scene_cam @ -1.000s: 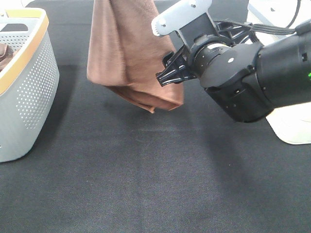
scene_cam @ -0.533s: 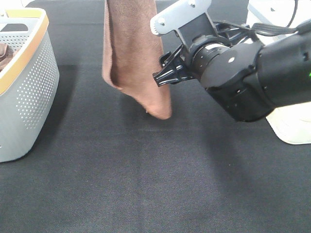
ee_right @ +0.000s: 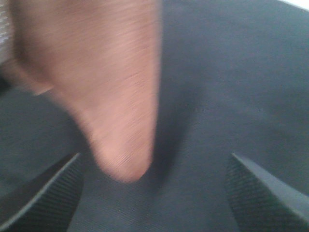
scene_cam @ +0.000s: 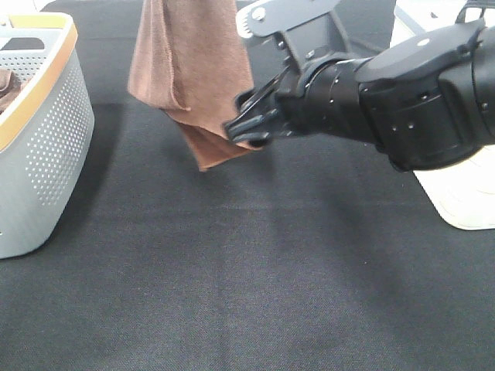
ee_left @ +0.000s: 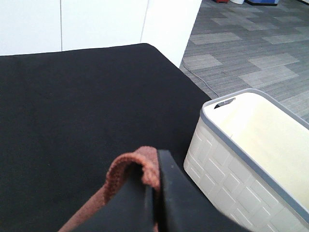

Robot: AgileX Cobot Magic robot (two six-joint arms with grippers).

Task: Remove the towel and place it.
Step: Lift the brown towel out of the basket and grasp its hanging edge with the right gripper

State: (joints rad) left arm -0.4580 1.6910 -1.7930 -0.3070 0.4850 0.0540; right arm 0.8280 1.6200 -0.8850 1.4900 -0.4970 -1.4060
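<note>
The reddish-brown towel (scene_cam: 186, 69) hangs from above the top edge of the high view, its lower tip just over the black table. The left gripper (ee_left: 155, 193) is shut on the towel's top fold (ee_left: 135, 166); it is out of the high view. My right gripper (scene_cam: 247, 124) reaches in from the right with jaws wide open, right beside the towel's lower corner. In the right wrist view the hanging towel tip (ee_right: 116, 106) dangles blurred between and ahead of the two fingertips (ee_right: 43, 198), neither of them touching it.
A grey perforated basket (scene_cam: 39, 139) with an orange rim stands at the left edge. A white bin with a grey rim (ee_left: 251, 164) sits at the right side of the table (scene_cam: 232, 278), also showing behind the right arm (scene_cam: 456, 201).
The hanging towel swung back to the left and its lower part rose a little. The right gripper moved lower and leftward to the towel's bottom corner, jaws still open.
</note>
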